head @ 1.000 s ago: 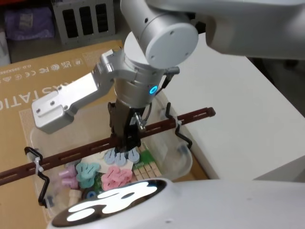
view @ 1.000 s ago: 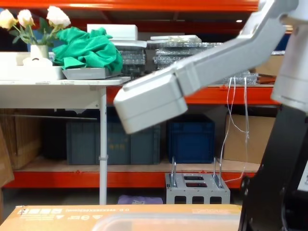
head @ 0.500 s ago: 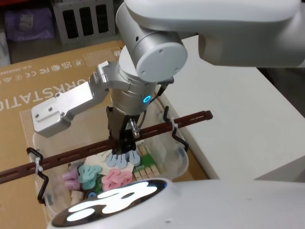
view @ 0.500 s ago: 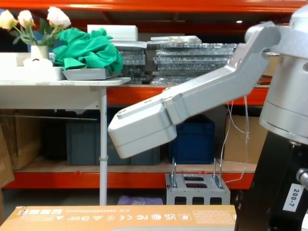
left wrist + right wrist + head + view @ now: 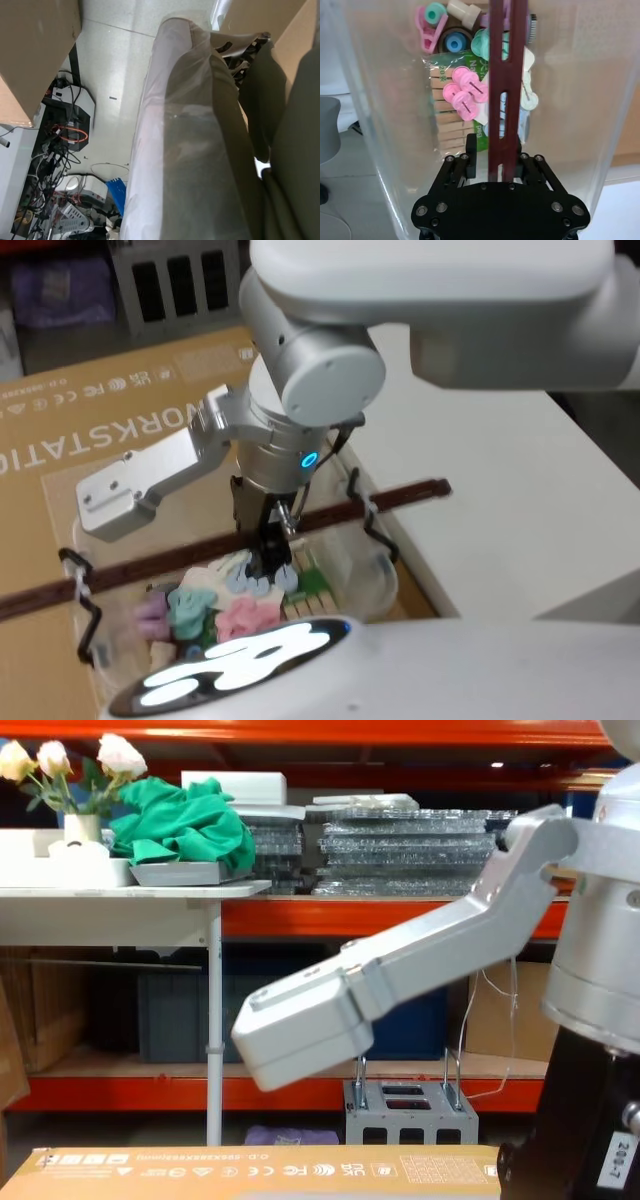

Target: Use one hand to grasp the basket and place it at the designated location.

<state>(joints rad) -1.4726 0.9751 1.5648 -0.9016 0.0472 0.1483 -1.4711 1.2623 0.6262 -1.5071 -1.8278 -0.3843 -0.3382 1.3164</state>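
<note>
The basket [image 5: 383, 583] is pale translucent plastic and stands on a brown cardboard sheet [image 5: 60, 440]. Its long dark red-brown handle [image 5: 405, 494] crosses above it, with a white zip tie [image 5: 79, 586] near the left end. My right gripper [image 5: 268, 543] comes straight down and is opening around the middle of the handle. In the right wrist view the black gripper [image 5: 499, 161] has the handle [image 5: 502, 75] between its fingers above pastel clothes pegs [image 5: 464, 95] in the basket. The chest view has this gripper [image 5: 575, 1140] at the lower right. My left arm hangs parked beside the cardboard, above the floor.
A white table top [image 5: 480, 470] adjoins the cardboard on the right, close to the basket's rim. A grey metal box [image 5: 410, 1112] with two hoop handles stands on the floor ahead, with orange shelving and dark blue crates [image 5: 400, 1010] behind it. The right arm's silver link [image 5: 140, 480] overhangs the cardboard.
The right gripper, now opening around the handle, has sunk lower. The basket's rim has dropped below the chest view's bottom edge. The arm's silver link has swung slightly.
</note>
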